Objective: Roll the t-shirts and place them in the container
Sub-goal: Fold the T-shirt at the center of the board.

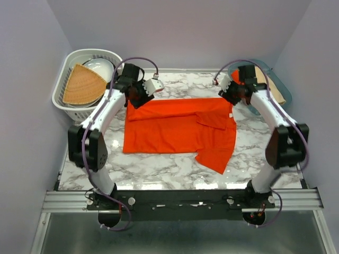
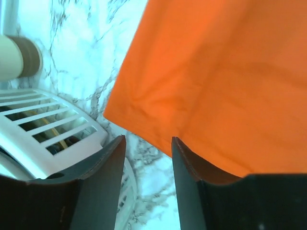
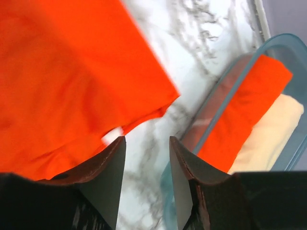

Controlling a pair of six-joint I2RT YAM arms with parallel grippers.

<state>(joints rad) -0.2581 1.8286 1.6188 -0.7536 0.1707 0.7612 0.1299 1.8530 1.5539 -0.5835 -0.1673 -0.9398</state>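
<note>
Hovering at the far corners of the spread shirt, your left gripper (image 2: 148, 141) and right gripper (image 3: 147, 141) both show their jaws parted with nothing between them. How far along would you call it? — DESK

Early, by my reading. Your orange-red t-shirt (image 1: 175, 129) lies flat on the marble table (image 1: 159, 169), its long side running across. Its far edge sits just under both sets of fingers, and one flap hangs toward the near right. No turn of a roll shows anywhere on it. — FIELD

And the other shirts? — DESK

Your right wrist view shows a second orange t-shirt (image 3: 244, 115) in the clear blue-tinted bin (image 3: 225, 91) at the far right, beside a cream cloth (image 3: 273, 129). Whether that one is rolled, I cannot tell. The white basket (image 1: 62, 79) at the far left holds a tan woven mat (image 1: 82, 84), which is no part of your job. Laying the shirt out looks done, and the rolling itself is not yet begun. — FIELD
</note>
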